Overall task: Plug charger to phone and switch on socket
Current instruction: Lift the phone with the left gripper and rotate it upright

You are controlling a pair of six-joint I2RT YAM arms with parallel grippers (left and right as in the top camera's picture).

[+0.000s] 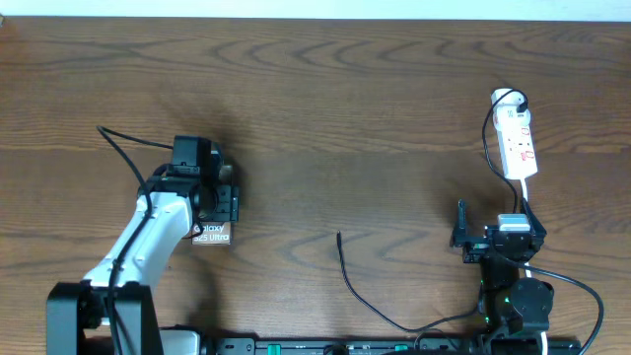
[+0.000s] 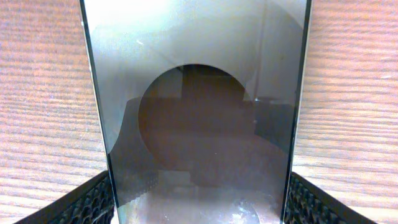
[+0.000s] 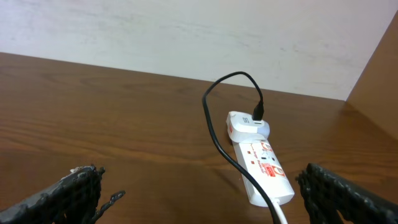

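Note:
The phone (image 1: 211,235) is held just above the table at the left, its white "Galaxy S25 Ultra" text showing. My left gripper (image 1: 213,204) straddles it. In the left wrist view the glossy phone (image 2: 199,93) fills the gap, and both fingers (image 2: 87,202) press its long edges. The charger is a thin black cable whose free tip (image 1: 339,235) rests mid-table. Its other end enters a white plug on the socket (image 1: 518,143). My right gripper (image 1: 496,225) stands open just in front of the socket (image 3: 261,158), nothing between its fingers (image 3: 68,196).
The charger cable (image 3: 214,134) loops up from the white plug (image 3: 249,124) and runs down past the socket's near end. A pale wall (image 3: 186,31) borders the table's far edge. Thick black arm cables (image 1: 123,148) trail beside the left arm.

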